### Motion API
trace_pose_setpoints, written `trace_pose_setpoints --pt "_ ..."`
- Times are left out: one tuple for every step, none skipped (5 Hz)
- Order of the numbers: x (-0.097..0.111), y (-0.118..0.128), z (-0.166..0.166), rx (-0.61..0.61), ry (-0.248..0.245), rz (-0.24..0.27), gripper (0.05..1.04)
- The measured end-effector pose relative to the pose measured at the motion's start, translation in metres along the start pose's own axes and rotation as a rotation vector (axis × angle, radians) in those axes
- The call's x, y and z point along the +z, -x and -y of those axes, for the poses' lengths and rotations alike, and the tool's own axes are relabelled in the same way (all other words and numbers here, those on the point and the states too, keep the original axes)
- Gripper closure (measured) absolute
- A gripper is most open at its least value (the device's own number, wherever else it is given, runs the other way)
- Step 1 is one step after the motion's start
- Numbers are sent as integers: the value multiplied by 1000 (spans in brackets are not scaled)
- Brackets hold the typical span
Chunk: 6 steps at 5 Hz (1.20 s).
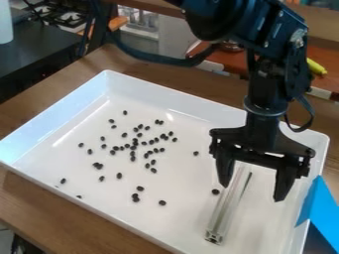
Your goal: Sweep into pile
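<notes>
Many small black beans (134, 143) lie scattered over the middle and left of a white tray (73, 111), loosest toward its front edge. One bean rests just left of a long, clear-and-silver bar (228, 208), which lies lengthwise in the tray's right part. Over the bar's far end hangs the gripper (255, 191), pointing down, open with its two fingers wide apart. The bar's upper end shows between the fingers, with neither finger closed on it.
The tray stands on a brown wooden table (39, 206). A blue sheet-like object (321, 211) is at the tray's right edge. Behind are a toy stove (66, 14) at the upper left and a yellow banana-like item (316, 66) at the upper right.
</notes>
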State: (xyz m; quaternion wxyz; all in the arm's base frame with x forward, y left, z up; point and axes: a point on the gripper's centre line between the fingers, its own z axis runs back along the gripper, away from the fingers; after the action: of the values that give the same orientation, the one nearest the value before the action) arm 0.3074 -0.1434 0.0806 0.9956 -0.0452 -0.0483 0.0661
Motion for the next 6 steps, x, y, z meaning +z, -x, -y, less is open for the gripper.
trace_pose_setpoints --pt "-9 2 -2 1 -15 -23 84" --pt "-11 2 -2 -7 -15 -25 84" --pt "-13 4 -3 -12 -17 -27 84" --pt "-15 4 -5 -12 -26 -24 84" --pt "-17 2 -11 -8 -56 2 84" --pt "-17 0 -15 1 -79 17 84"
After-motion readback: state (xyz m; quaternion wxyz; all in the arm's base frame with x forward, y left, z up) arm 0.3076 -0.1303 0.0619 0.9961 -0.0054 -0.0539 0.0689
